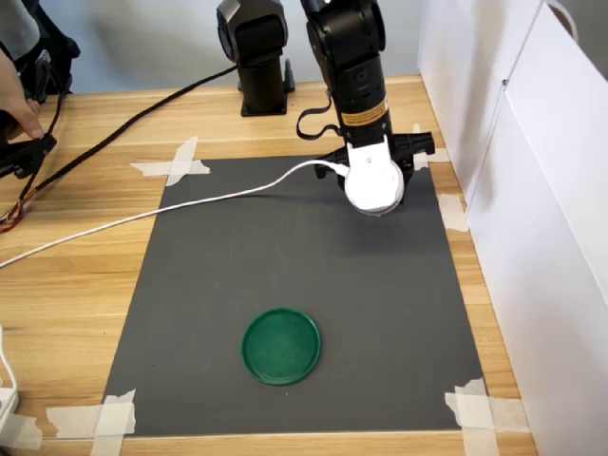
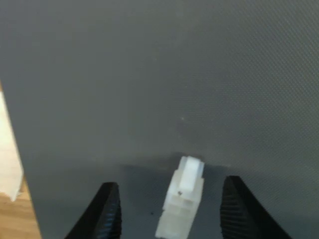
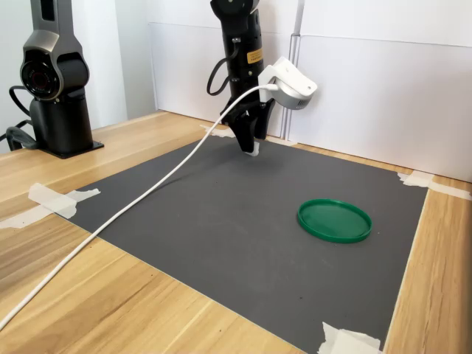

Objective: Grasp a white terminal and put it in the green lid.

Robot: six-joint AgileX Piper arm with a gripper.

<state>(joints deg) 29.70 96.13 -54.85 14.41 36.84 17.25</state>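
down on the mat (image 1: 285, 266) at the far right in the first exterior view, gripper (image 2: 167, 214) spread wide, nothing clamped. terminal (image 2: 182, 199) between the fingers (image 2: 107, 214), both clear. looks light, rigid, slick; best pinched across its long flat sides. lid (image 1: 281, 346) well nearer, empty.

I'm looking at a lab bench: a wooden table (image 1: 85, 285) with a taped-down grey mat (image 1: 294, 275), white partition panels (image 1: 541, 190) at frame right, cables (image 1: 114, 133) upper left.
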